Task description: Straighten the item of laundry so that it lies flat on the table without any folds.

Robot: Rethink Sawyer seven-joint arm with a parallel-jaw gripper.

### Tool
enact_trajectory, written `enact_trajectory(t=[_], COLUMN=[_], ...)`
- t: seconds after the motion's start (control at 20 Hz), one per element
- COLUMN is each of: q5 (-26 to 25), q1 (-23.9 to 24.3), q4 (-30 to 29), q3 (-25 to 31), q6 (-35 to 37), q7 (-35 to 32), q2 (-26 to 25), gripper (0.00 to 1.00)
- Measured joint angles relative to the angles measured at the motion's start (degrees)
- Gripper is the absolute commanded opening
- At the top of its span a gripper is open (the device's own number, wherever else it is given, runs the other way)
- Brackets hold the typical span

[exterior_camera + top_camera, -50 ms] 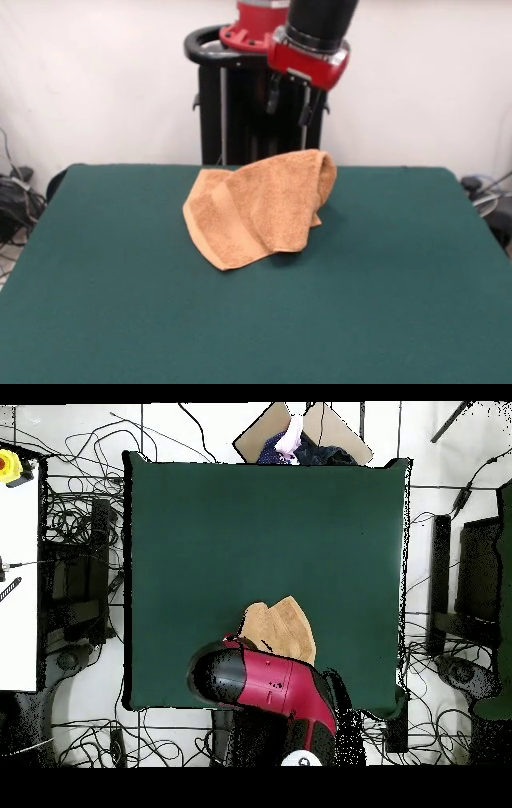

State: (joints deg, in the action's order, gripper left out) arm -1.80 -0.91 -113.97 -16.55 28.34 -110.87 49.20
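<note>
Green felt of the table (120, 320) fills your foreground, bare up to the towel (260, 206), which sits toward the far edge in a crumpled, tented heap, one corner peaked high at the right and a band stripe showing on the draped left side. Your gripper (308, 140) hangs right over that peak, fingers (305, 112) reaching down to it; it is still open above the raised corner, not pinching it yet, though overhead the red arm (270, 684) covers it.
</note>
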Motion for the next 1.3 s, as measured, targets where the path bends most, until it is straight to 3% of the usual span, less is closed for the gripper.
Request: enact_trajectory(t=[0.55, 1.3], q5=[1.6, 8.3], q1=[-0.9, 5.2], q4=[0.9, -2.0], q3=[-0.2, 1.7], q6=[-12.5, -22.8], q7=[0.0, 0.0], q2=[-4.6, -4.1], gripper=[1.0, 1.0])
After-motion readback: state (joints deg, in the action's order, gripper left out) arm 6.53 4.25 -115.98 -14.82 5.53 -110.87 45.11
